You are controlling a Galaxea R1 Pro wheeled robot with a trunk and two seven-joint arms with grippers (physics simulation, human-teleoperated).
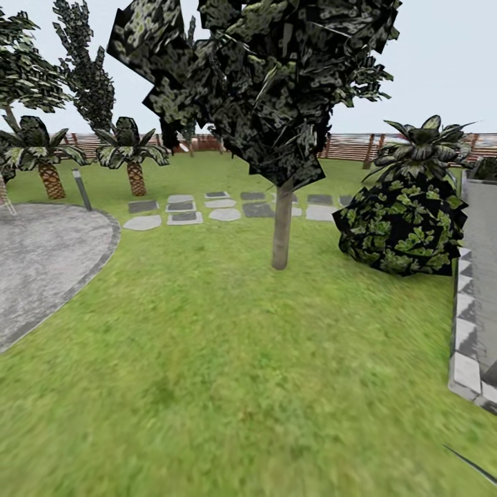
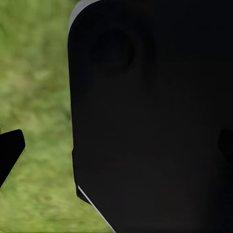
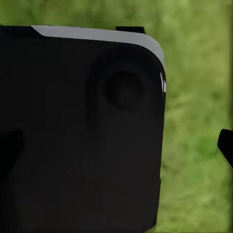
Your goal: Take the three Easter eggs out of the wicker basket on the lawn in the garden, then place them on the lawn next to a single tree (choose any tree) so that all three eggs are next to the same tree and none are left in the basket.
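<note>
Can't really tell you what your jaws are doing right now. In the left wrist view a big black body panel (image 2: 150,121) blocks most of the shot, with just a dark fingertip (image 2: 9,150) poking in over grass. The right wrist view is the same story: another black panel (image 3: 82,131) and a sliver of fingertip (image 3: 226,145) at the edge. So wide or narrow, no idea, and I don't see anything held.

Further out, the head view gives you the lawn (image 1: 207,359) and a dark-leaved tree (image 1: 281,228) dead ahead. Just beside that tree, on your right, sits a round bush (image 1: 400,228). Beyond it are grey stepping stones (image 1: 221,207), then the slat fence (image 1: 345,146). A paved patch (image 1: 41,255) lies well off to its left.

No basket or eggs in sight, so you're still hunting. My guess is the eggs will be light, hard and slippery, and prone to rolling. I'd pinch each one gently across the middle.
</note>
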